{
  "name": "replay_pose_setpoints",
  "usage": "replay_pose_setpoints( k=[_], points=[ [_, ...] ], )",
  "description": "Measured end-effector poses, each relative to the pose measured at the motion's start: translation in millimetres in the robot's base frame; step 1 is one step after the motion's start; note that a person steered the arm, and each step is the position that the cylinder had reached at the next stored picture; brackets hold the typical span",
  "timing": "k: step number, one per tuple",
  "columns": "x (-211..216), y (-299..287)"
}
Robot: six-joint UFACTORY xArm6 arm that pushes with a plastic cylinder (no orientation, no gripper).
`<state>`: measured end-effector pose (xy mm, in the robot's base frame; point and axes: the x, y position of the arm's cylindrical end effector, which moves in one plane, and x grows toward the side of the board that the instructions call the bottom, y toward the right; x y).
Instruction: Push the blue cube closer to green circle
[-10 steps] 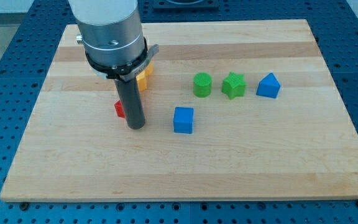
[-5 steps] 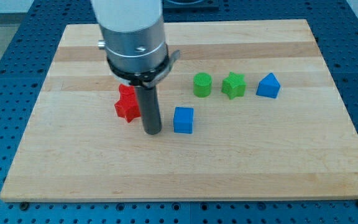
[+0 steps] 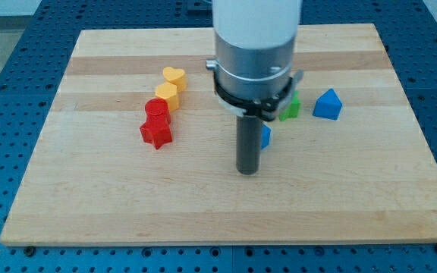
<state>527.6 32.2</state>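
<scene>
My tip [image 3: 248, 171] sits on the board w/ no jaws to open or clench, just a bare rod end, grasping nothing. It's planted just below and to the view's left of the blue cube [image 3: 265, 136], of which only a thin sliver peeks out at the rod's right edge; can't tell if they're touching, the rod blocks that. The green circle isn't visible at all, presumably hidden behind the arm's big silver body; a bit of green star [image 3: 289, 108] shows past the collar toward the view's right, and the blue triangle block [image 3: 326, 104] stands clear beyond it. Off to the view's left, well apart from the action, a diagonal string: red star [image 3: 156, 133], red cylinder [image 3: 156, 110] just above it, then a yellow block [image 3: 167, 94] and a yellow heart [image 3: 174, 77] toward the view's top. Risk from here, imo: the tip looks off-centre on the cube, so a push could spin it or let it slip off sideways rather than travel toward the circle. Push too far and the cube may knock the circle away or shunt the green star into the blue triangle block.
</scene>
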Motion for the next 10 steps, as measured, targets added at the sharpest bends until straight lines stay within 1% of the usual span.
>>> replay_pose_setpoints(
  k=[1,2,5,6,8,10],
  points=[
    [-3,25],
    [-15,26],
    [-33,-3],
    [-36,-3],
    [-56,-3],
    [-61,-3]
  ],
)
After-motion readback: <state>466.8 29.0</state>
